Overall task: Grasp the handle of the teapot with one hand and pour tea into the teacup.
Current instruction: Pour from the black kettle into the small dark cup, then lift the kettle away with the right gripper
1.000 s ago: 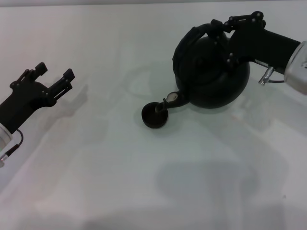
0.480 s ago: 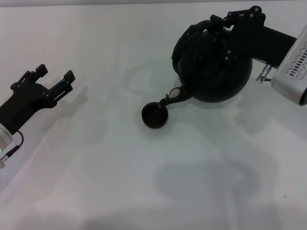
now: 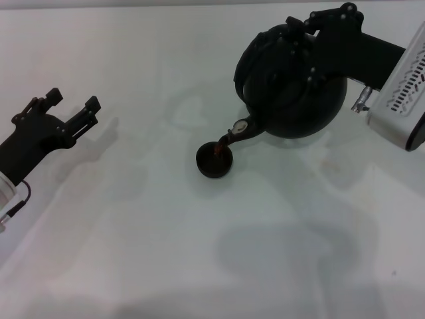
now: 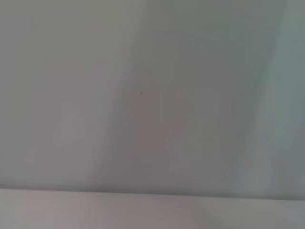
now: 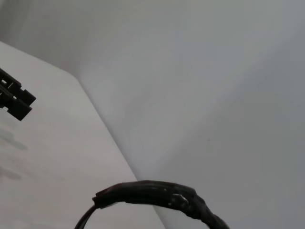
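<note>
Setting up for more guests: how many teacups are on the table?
1: the teacup sits mid-table under the spout of the teapot, which the right pincer tilts by its handle. No others visible.

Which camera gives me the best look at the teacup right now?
The head view: the teacup sits whole on the table, right under the teapot spout. The right wrist view shows only the handle, the left claw and table; the left wrist view shows a blank surface.

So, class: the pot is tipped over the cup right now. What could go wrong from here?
1. The cup is small and the spout sits at its edge, so tea may splash onto the table.
2. Tipping the teapot further could overfill it.
3. The right claw grips only the handle; the pot might swing.
</note>
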